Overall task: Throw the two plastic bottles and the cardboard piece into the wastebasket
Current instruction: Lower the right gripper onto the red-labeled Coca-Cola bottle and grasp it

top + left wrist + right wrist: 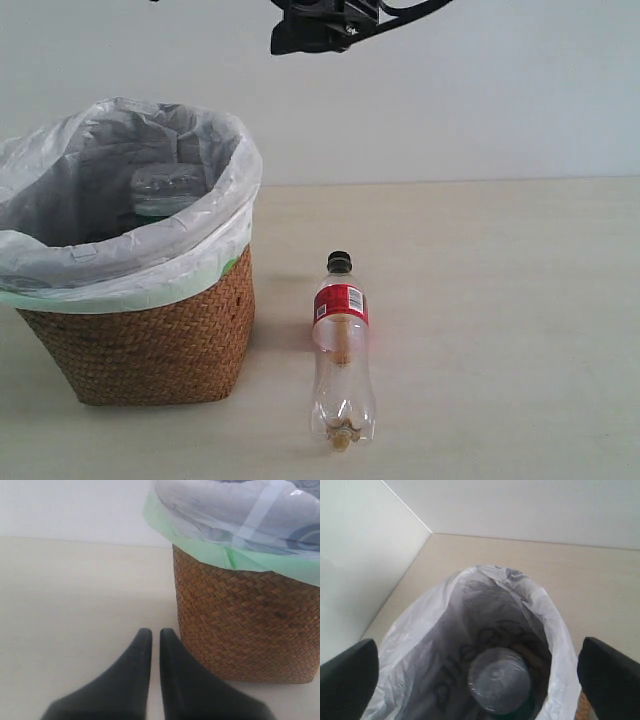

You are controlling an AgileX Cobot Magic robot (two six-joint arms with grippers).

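Viewed from between the fingers of the right pincer point(477, 652), splayed wide and holding nothing, high over the wastebasket point(150, 340) and its white liner bag point(60, 160). Already inside, base up against the liner: the second bottle point(500, 684). Left out on the pale surface point(500, 300): the red-label bottle point(342, 350), lying just beside the basket but apart from the wicker, black cap pointing away from the exterior camera. Low near the surface, close to the wicker wall: the left pincer point(152, 635), clenched on nothing, tips nearly pressed together.

Judged next: fetching the lying bottle. Best done by coming straight down over the mid-body, just below the label, with jaws set across the width, not along it. Worth closing gently, for fear of buckling thin plastic or setting it rolling. Then lifting well clear of the rim before crossing, and letting go only above the open mouth, away from the folded bag edge.

Hard to read: no clear sight of the cardboard piece anywhere. Perhaps the brownish patch beside the bottle deep in the bag, but cannot tell. Cap of the binned bottle hidden, with only a hint of green at its lower end. Right arm point(325, 25) cropped by the top edge of the exterior view, one finger showing there, with just the tip of the other. Left pincer absent from that view altogether.
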